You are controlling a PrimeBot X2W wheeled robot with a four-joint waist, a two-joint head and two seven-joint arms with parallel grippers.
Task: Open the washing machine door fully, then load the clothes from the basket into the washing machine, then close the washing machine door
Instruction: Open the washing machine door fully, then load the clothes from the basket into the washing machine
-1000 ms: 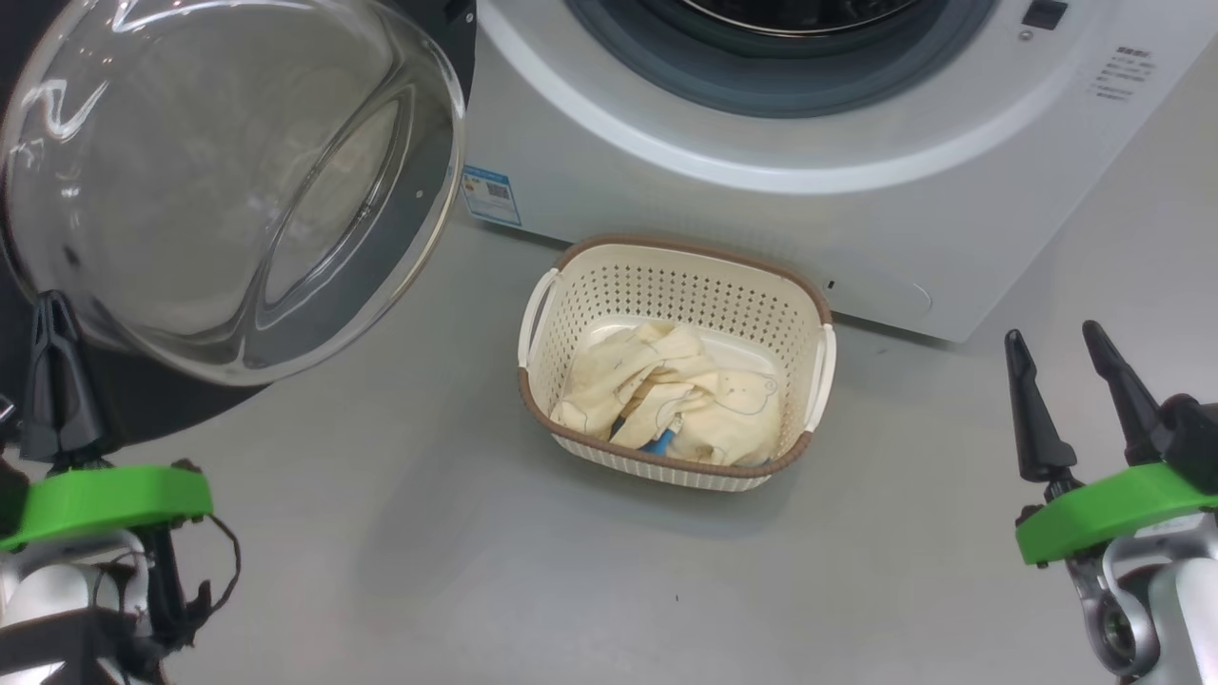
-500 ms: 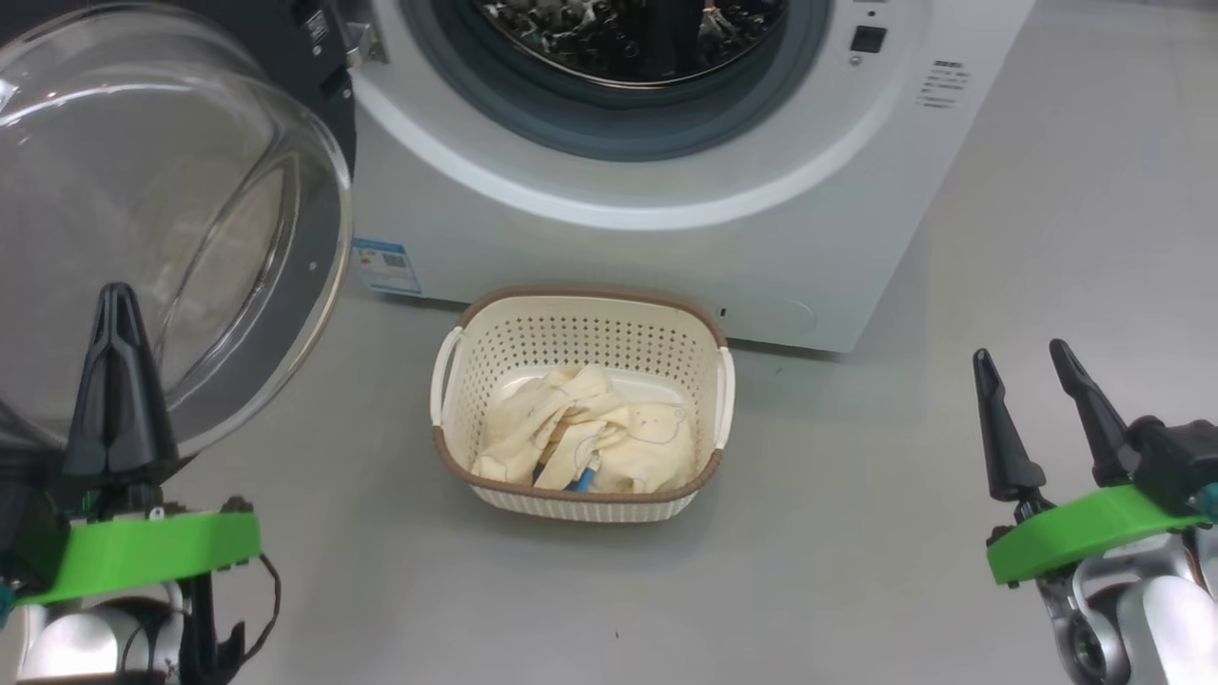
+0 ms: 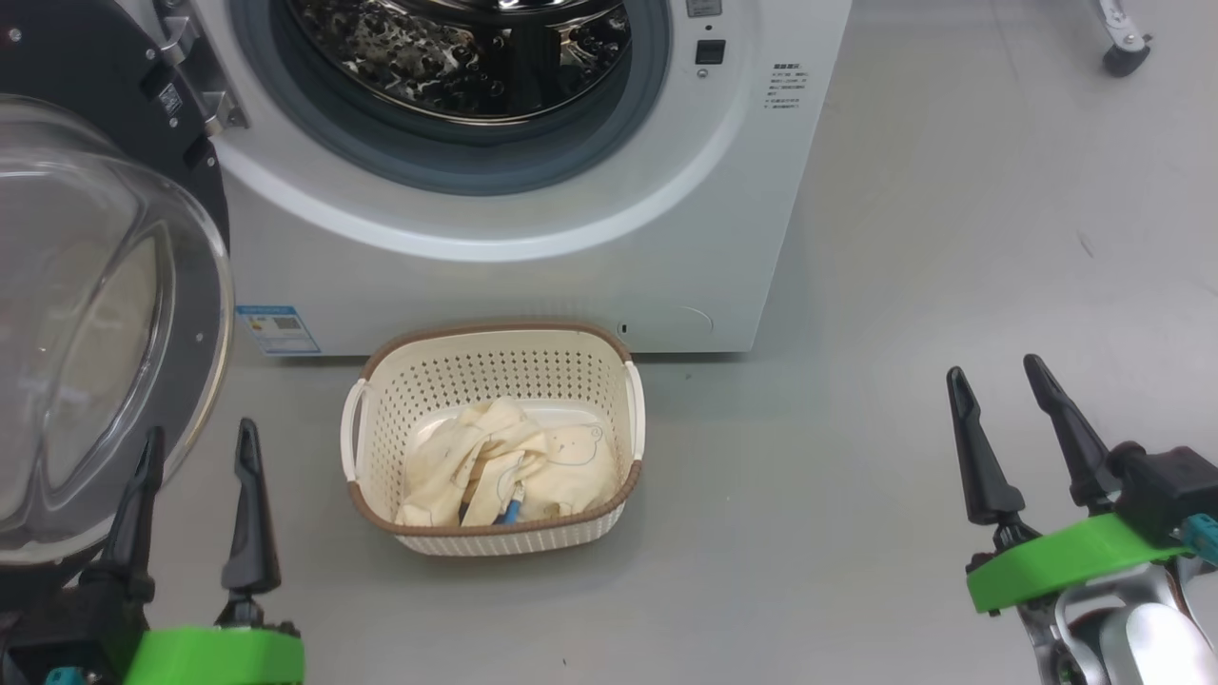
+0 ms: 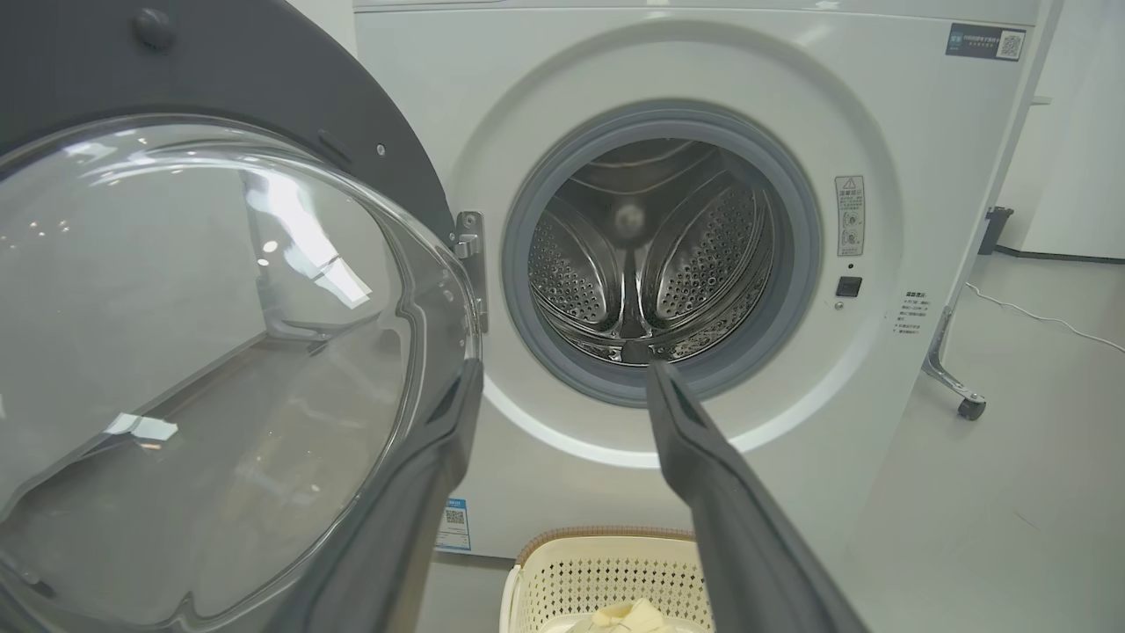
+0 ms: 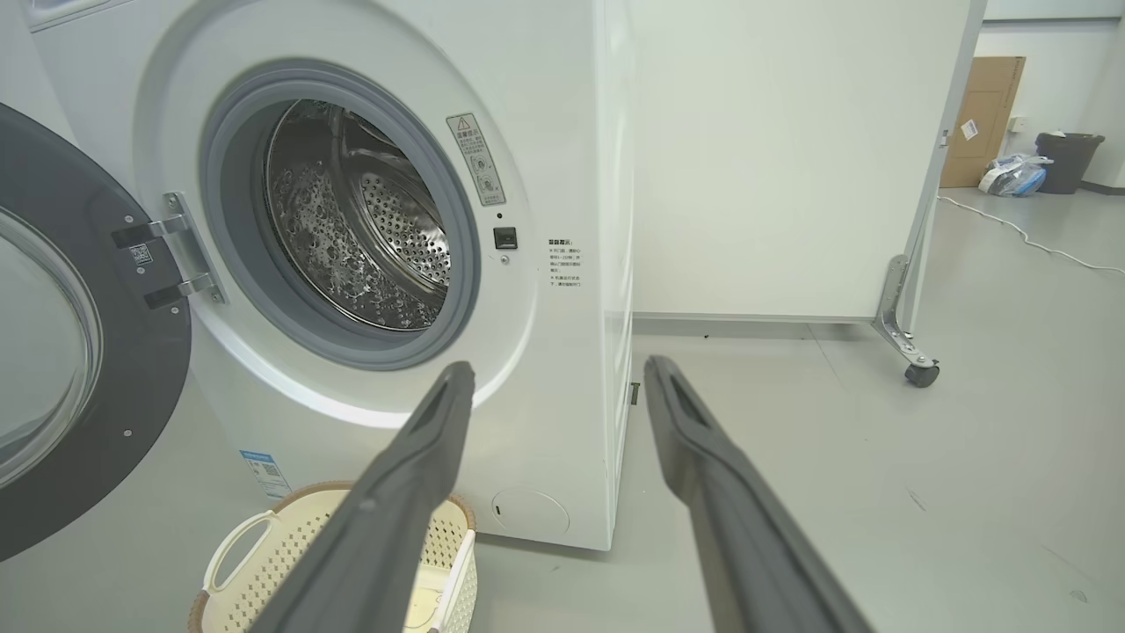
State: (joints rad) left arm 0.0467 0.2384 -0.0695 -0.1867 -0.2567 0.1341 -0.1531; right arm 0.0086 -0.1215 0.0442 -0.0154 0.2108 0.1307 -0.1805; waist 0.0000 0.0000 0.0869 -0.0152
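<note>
Standing at the load step: washing machine door hangs wide open at left, clothes bunched in the basket on the floor before the washing machine. Left gripper and right gripper both spread, empty. Next, probably: reach down into the basket and pinch fabric.

Left gripper fingers now apart
</note>
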